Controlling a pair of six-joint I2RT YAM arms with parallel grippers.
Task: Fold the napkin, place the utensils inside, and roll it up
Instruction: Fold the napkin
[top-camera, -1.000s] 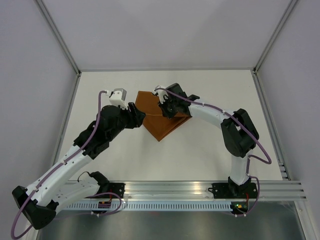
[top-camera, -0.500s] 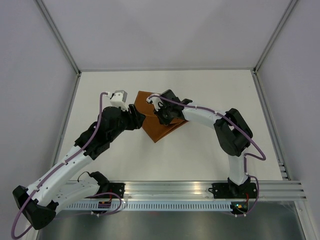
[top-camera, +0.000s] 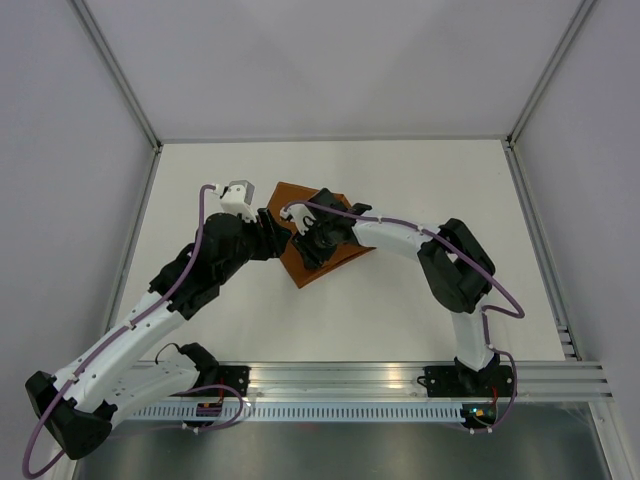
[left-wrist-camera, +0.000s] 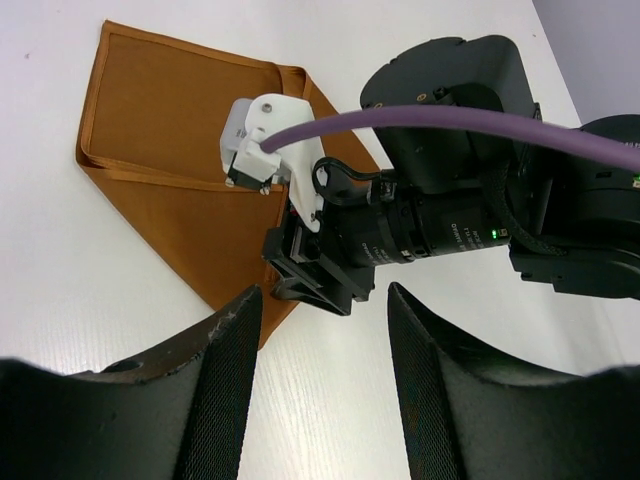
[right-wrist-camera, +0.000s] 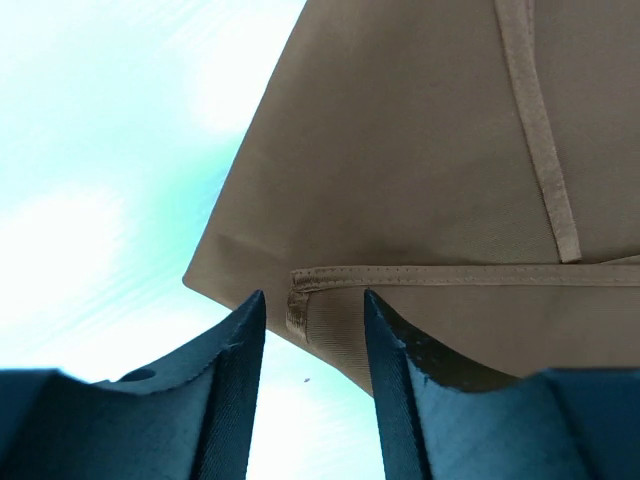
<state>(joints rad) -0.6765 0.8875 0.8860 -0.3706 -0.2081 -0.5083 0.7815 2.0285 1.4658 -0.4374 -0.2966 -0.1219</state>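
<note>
napkin (left-wrist-camera: 160, 120), rust-orange and folded over on itself, lies flat on the white table (top-camera: 420, 180), a little left of the middle and toward the far side. from above it makes an angular, kite-like patch with one corner pointing toward the arm bases. the left wrist view shows its stitched hems: one runs along the far-left edge, and another crosses the cloth where an upper layer ends on the layer below.

right gripper (right-wrist-camera: 312, 300) is low over the near-left part of the cloth, reaching in from the right with its arm stretched across the napkin. its jaws stand spread. a folded, hemmed corner of the napkin lies in the gap between them, close to one fingertip and not squeezed by either. whether the fingertips touch the fabric cannot be told.

left gripper (left-wrist-camera: 322, 300) hangs just beside the napkin's left edge, looking down on the right gripper and its wrist camera. its jaws are also spread, with nothing between them. the two grippers are very near each other.

a purple cable (left-wrist-camera: 450, 120) loops along the right arm above the cloth. pale walls (top-camera: 330, 60) enclose the table on three sides.
</note>
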